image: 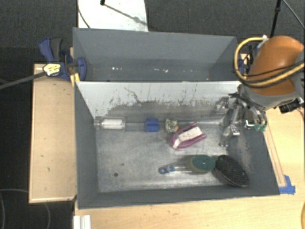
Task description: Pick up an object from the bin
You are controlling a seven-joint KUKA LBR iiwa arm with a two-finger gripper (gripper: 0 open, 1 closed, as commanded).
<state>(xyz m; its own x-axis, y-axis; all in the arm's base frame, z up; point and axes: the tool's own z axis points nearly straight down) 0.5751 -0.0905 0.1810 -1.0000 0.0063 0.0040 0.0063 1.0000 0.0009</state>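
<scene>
My gripper [228,129] hangs at the bin's right side, near the right wall and above the floor, with nothing seen in it. Closest to it on the left lies a purple and white packet [188,136], slightly tilted, in the middle of the bin. Below the gripper, by the front right corner, rests a black round disc [232,171]. Touching the disc's left side is a dark green round-headed thing [202,164] with a clear bluish handle [170,169] pointing left.
Along the back of the floor lie a clear tube [110,123], a blue cap or block [151,124] and a small crumpled silvery bit [171,125]. The left half of the floor is scratched metal. The arm's orange cover and cables sit over the right rim.
</scene>
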